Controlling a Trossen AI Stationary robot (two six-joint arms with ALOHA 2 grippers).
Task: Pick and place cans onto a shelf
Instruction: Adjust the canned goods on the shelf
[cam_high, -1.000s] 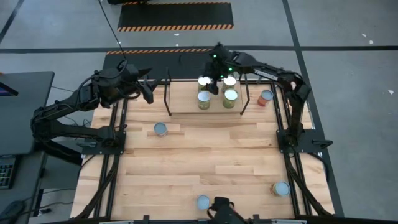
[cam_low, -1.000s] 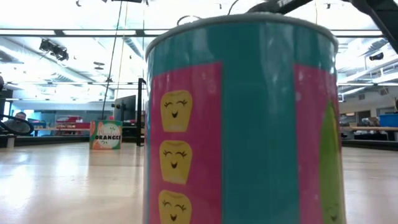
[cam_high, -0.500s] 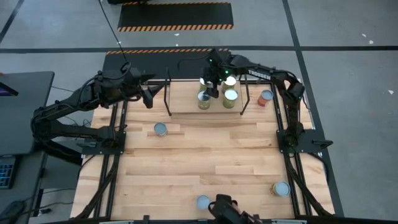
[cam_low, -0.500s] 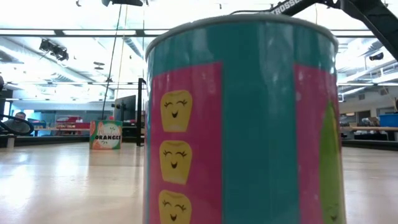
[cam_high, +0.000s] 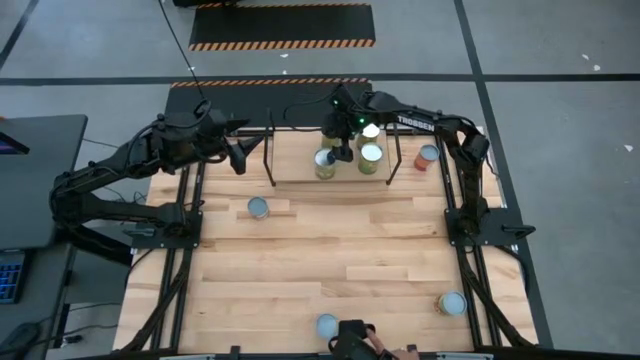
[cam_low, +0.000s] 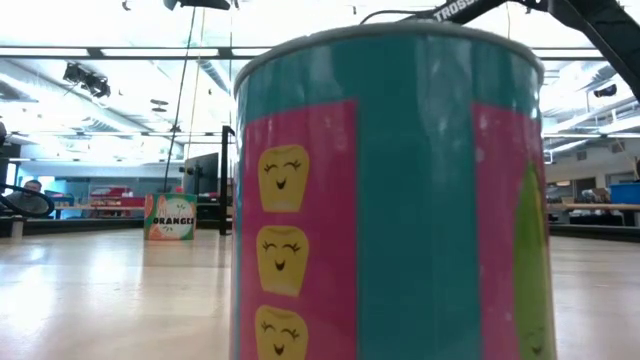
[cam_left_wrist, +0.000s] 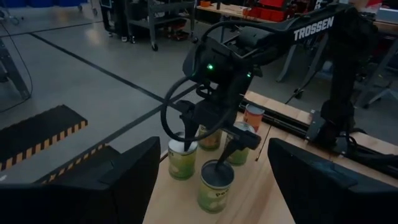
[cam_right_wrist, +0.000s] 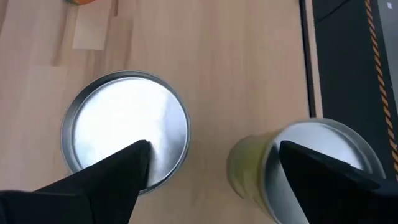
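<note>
Four cans are being seen standing upright in a tight cluster on the shelf (cam_high: 300, 176) at the far edge of the table (cam_high: 330, 260): a yellow-green can (cam_high: 324, 163) at the near left of the group, another yellow-green can (cam_high: 369, 157) at the near right, a third can (cam_high: 370, 131) behind that one, and a fourth largely being hidden under the arm. The right gripper (cam_high: 341, 150) is being held just above this cluster, its fingers spread apart and gripping nothing; in the right wrist view one finger (cam_right_wrist: 106, 177) is being shown over a silvery can top and the other over the rim of the neighbouring yellow-green can. An orange-red can (cam_high: 428, 155) is being seen on the table just outside the shelf's right wire frame. A bluish can (cam_high: 258, 207) is resting nearer the table's middle left, another bluish can (cam_high: 326, 325) at the near edge, and a yellow-labelled can (cam_high: 452, 303) near the front right corner. The left gripper (cam_high: 238, 157) is being kept near the shelf's left end, fingers parted and empty.
</note>
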